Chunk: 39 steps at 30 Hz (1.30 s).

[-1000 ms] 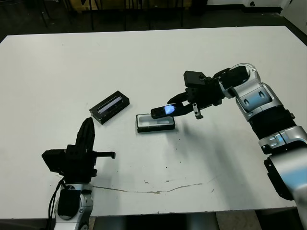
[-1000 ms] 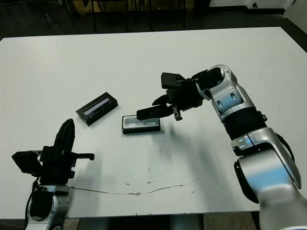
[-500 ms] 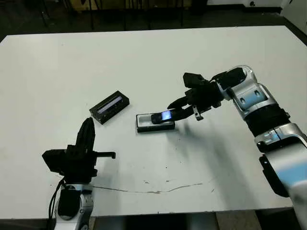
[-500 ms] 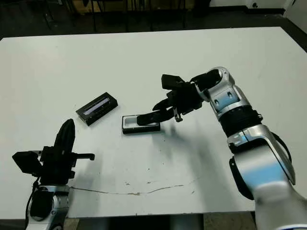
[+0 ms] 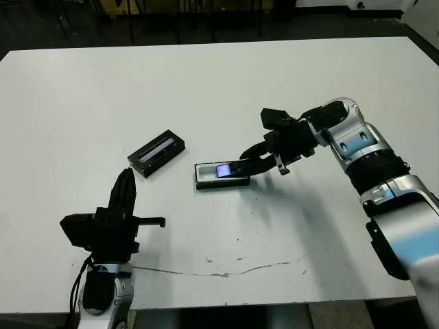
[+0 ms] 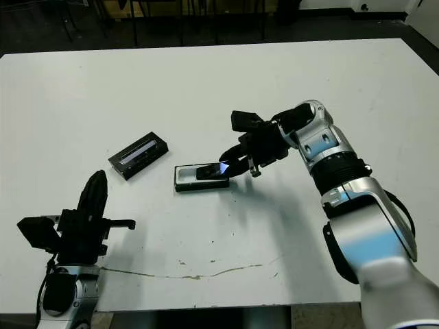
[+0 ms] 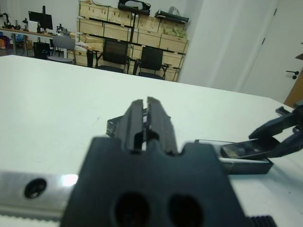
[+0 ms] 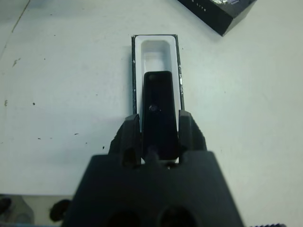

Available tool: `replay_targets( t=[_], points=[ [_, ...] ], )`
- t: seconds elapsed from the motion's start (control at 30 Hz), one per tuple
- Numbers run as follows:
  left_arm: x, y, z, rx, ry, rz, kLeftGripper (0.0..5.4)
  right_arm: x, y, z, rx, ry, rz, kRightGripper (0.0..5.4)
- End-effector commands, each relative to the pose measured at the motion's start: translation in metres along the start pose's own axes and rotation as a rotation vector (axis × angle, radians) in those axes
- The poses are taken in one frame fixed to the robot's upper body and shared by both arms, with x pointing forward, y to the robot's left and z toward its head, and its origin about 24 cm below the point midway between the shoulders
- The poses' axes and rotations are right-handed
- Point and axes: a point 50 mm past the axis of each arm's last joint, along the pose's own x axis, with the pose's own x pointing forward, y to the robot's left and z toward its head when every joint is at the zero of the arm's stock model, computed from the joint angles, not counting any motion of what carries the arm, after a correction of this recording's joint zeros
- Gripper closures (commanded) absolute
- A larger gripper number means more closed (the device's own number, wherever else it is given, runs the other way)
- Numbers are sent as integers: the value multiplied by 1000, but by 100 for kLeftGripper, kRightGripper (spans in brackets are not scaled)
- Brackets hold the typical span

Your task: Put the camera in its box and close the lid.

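Camera (image 8: 159, 111): slim black bar, bluish glint, clamped in my right gripper (image 8: 159, 135), tip angled into the white-lined box (image 8: 155, 49) at gripper's 12 o'clock.

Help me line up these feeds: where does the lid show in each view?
Left eye view: lid lies left of the box, apart from it.
Right eye view: same spot.
Left wrist view: mostly hidden behind the left gripper.
Right wrist view: one corner at the frame edge.
Shared landmark: the white-lined box.
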Motion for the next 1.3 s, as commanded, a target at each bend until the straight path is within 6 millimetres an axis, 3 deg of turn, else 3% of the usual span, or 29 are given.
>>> replay_targets(
  t=[0.03, 0.47, 0.83, 0.9, 1.13, 1.3],
  points=[
    [-13, 5, -10, -5, 76, 30, 540, 6, -1, 1, 7, 25, 4, 481],
    [-15, 3, -11, -19, 76, 38, 540, 41, 3, 26, -63, 59, 56, 481],
    [-15, 4, -11, -9, 74, 35, 540, 52, 8, 23, -56, 91, 24, 481],
    [-16, 3, -11, -10, 80, 42, 540, 50, 8, 19, -29, 63, -4, 481],
    [-16, 3, -11, -5, 80, 47, 540, 16, -2, 17, -170, 27, -120, 356],
    [-15, 3, -12, -13, 77, 39, 540, -7, -4, 17, -298, 156, -340, 268]
  ],
)
